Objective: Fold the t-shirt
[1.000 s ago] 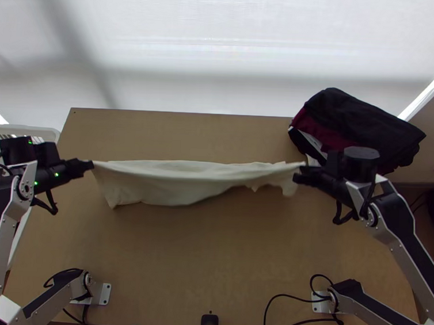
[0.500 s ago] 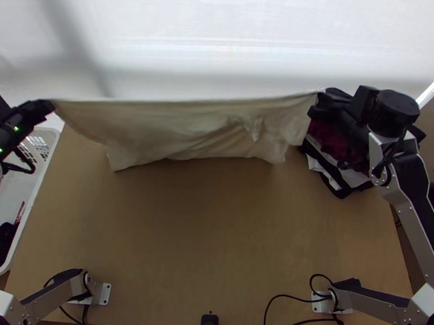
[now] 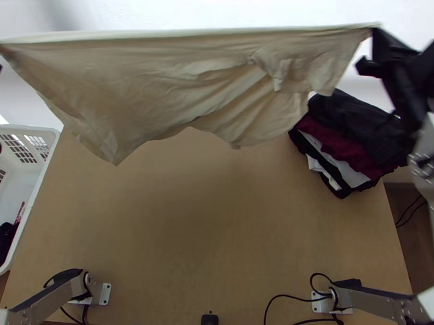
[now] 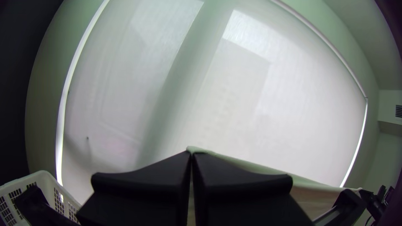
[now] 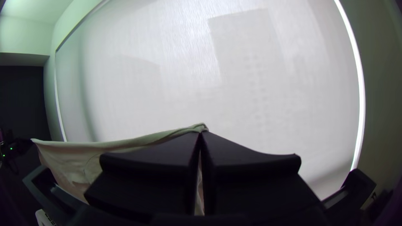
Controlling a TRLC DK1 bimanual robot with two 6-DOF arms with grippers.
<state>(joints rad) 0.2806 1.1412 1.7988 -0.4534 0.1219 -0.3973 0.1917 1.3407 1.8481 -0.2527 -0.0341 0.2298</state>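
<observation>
Cream t-shirt (image 3: 169, 80) hung lengthwise from nine to three o'clock in the top view, its upper edge's ends pinched in left tool (image 4: 192, 155) and right tool (image 5: 201, 134).

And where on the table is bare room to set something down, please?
Bare: the table's middle, between the white basket, the clothes stack and the arms' bases. Crowded: that stack's corner, and the air over the far edge, where the t-shirt hangs.

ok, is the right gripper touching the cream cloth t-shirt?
Touching. In the right wrist view, the right gripper pinches the t-shirt, whose edge pokes out past the closed jaws.
</observation>
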